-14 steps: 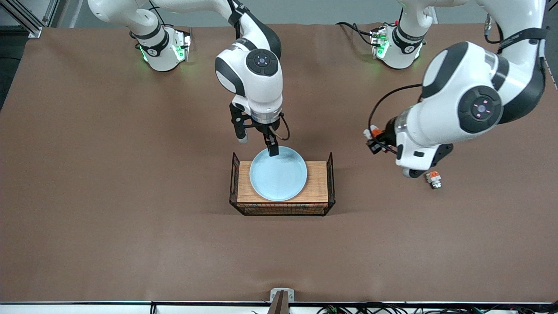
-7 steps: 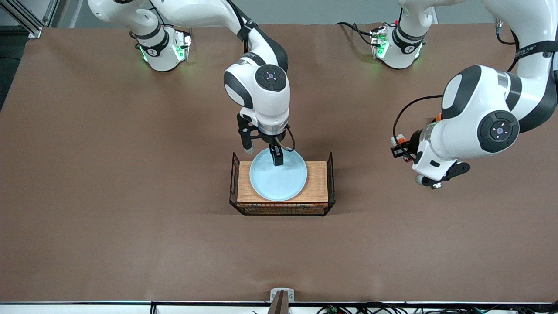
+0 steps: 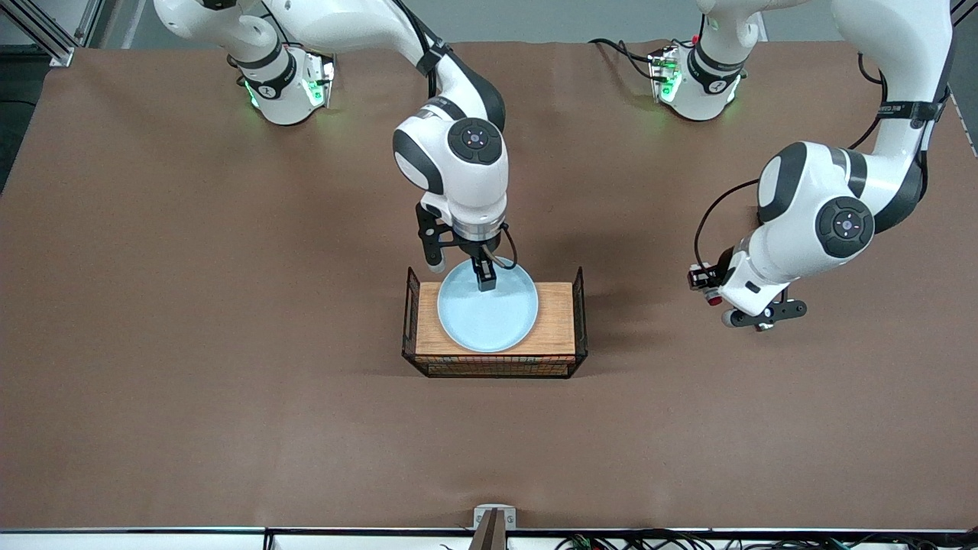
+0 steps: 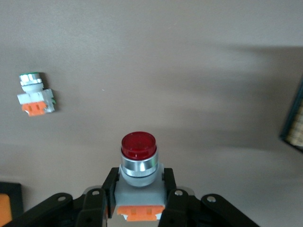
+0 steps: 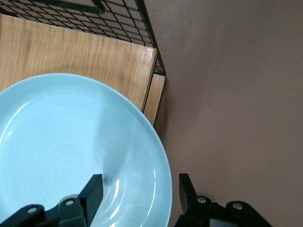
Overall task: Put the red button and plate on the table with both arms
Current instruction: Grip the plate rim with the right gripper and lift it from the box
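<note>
The pale-blue plate lies on a small wooden-topped wire rack. My right gripper is open and straddles the plate's rim on the side nearest the robot bases. One finger is over the inside of the plate and the other is outside the rim. My left gripper is shut on the white body of the red button. It holds the button well above the brown table toward the left arm's end, with the red tip pointing out past the fingers.
A similar white-and-orange part with a green tip lies on the table beside the held button. The rack's wooden top has black wire ends. An orange thing in a black frame shows at the edge of the left wrist view.
The left arm has carried the red button toward its end of the table and lower. The right gripper has come down onto the plate's rim and its jaws have narrowed somewhat.
</note>
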Robot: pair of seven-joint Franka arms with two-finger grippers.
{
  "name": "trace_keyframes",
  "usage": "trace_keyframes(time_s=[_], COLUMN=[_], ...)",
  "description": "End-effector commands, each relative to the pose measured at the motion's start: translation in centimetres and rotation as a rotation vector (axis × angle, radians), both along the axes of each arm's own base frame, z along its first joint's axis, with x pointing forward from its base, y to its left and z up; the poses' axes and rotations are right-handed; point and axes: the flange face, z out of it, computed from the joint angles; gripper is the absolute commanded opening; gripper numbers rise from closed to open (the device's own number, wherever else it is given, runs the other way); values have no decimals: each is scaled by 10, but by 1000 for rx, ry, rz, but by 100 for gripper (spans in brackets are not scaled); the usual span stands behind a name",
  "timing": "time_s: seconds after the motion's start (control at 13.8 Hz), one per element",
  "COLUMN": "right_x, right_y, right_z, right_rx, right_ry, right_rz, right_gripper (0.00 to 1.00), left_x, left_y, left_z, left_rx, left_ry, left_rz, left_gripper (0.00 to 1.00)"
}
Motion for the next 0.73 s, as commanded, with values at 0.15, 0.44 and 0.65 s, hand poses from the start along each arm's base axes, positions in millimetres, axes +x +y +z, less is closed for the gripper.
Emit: trace_keyframes(time_s=[0.15,0.44,0.65], right_x=[-6,-17,-30], right_y=[13,22,19], right_z=[3,13,20], right_rx=[-3,3,-50], right_ry=[-15,-9,49], right_rz=[3,19,18], right_gripper=[24,3,2], left_x=[4,9,7], left_y=[27,22,22], left_z=[-32,-67,-86], left_rx=[12,-3,-10], left_ry=[-25,-27,-1], left_rz=[-64,-74,-77], left_gripper=[25,25,25])
